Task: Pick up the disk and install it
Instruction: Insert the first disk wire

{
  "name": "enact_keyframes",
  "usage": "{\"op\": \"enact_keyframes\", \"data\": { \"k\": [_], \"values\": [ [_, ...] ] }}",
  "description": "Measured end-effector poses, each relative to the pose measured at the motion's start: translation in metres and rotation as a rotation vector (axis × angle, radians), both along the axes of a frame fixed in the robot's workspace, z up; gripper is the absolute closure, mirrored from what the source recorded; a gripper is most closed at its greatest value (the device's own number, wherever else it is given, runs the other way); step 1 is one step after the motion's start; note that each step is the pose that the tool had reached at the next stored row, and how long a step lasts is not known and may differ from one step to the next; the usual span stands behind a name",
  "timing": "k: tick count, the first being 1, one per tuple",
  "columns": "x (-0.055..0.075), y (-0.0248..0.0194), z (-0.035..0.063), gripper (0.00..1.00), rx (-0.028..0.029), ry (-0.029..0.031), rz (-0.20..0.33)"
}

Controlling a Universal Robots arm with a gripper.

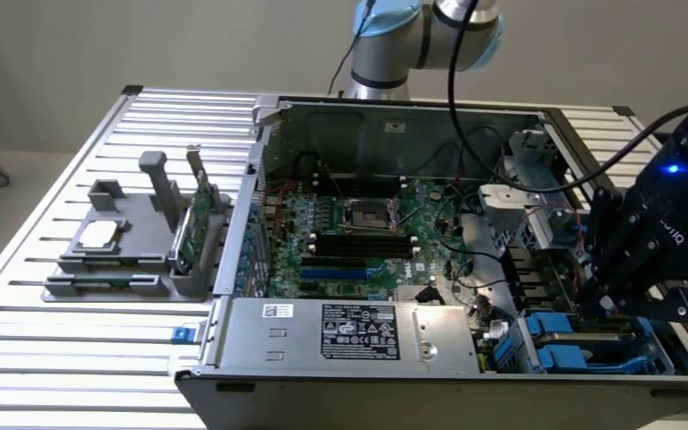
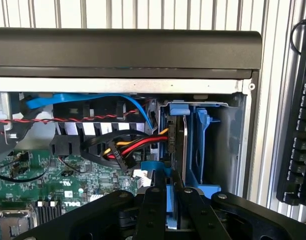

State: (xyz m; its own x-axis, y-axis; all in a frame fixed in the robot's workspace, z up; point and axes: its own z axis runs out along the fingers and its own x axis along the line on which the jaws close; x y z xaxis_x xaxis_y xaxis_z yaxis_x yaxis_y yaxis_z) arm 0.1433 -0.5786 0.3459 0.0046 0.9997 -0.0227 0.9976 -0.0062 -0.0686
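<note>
The disk (image 2: 178, 142) stands on edge in the drive bay (image 2: 215, 150) at the corner of the open computer case, its blue carrier rail (image 2: 176, 109) at the far end. My gripper (image 2: 168, 189) is shut on the disk's near edge, one black finger (image 2: 152, 205) on each side of it. In the exterior view the gripper (image 1: 613, 307) hangs over the blue drive bay (image 1: 583, 345) at the case's front corner, on the exterior view's right. Most of the disk's flat faces are hidden inside the bay.
Red, yellow and black cables (image 2: 128, 147) and a blue ribbon (image 2: 93, 100) run beside the bay. The motherboard (image 1: 356, 237) and power supply (image 1: 356, 331) fill the case. A grey fixture (image 1: 129, 251) holds a silver chip (image 1: 97, 235) and a green card (image 1: 201, 215). A keyboard (image 2: 300, 125) lies outside the case.
</note>
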Motion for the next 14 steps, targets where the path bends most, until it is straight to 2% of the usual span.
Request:
{"op": "enact_keyframes", "data": {
  "k": [8, 14],
  "values": [
    [0.0025, -0.0012, -0.0019, 0.84, 0.0010, 0.0079, -0.003],
    [0.0035, -0.0020, -0.0037, 0.84, 0.0017, 0.0116, -0.006]
  ]
}}
